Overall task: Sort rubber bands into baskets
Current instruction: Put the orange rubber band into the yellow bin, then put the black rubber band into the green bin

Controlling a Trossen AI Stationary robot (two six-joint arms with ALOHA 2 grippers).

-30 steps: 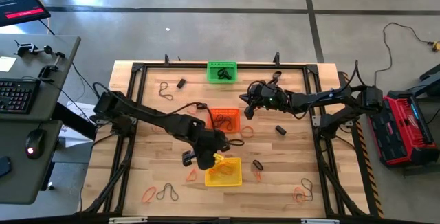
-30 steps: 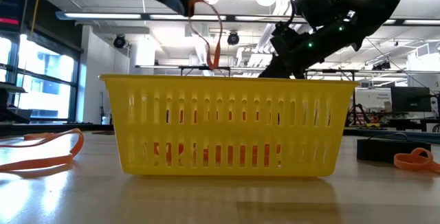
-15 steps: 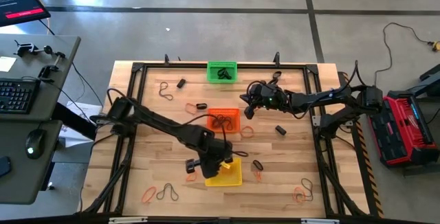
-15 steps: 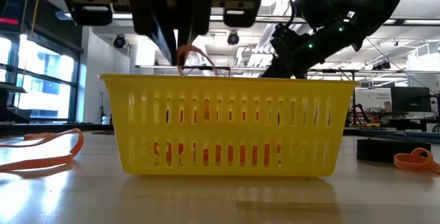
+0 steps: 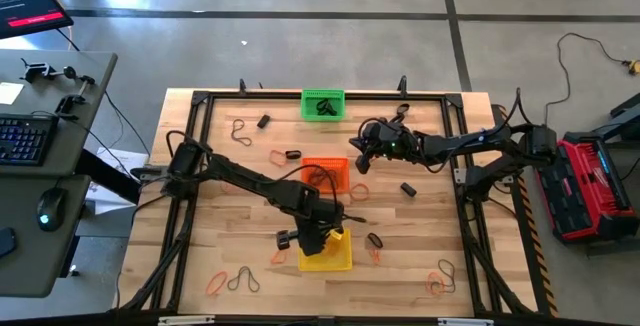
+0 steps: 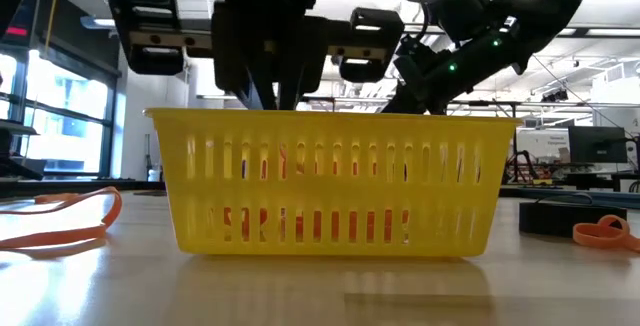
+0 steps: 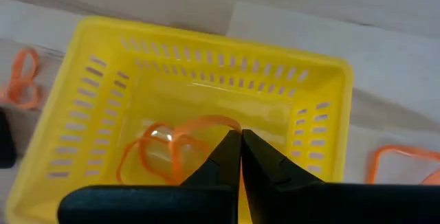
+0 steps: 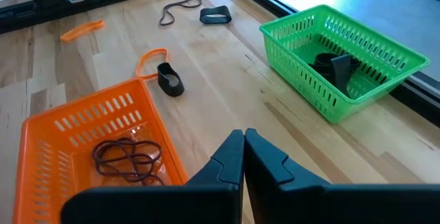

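Table (image 5: 218, 223): wooden top under all three baskets
Yellow basket (image 7: 206, 73): landmark, near table's front edge; thin orange rubber bands (image 7: 155, 152) lie inside it
Orange basket (image 8: 75, 124): just behind yellow basket, thin dark bands (image 8: 127, 159) inside
Green basket (image 8: 344, 66): well behind yellow basket, thick black bands (image 8: 333, 66) inside
Left gripper (image 7: 240, 141): down inside yellow basket, jaws together, pinching an orange band
Right gripper (image 8: 244, 141): well behind yellow basket, above table just behind orange basket, jaws together, empty
Loose bands: scattered around yellow basket on table

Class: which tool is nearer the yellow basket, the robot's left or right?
Left. The left tool hangs shut inside the yellow basket, pinching an orange band. The right tool waits, shut, beyond the orange basket, farther off.
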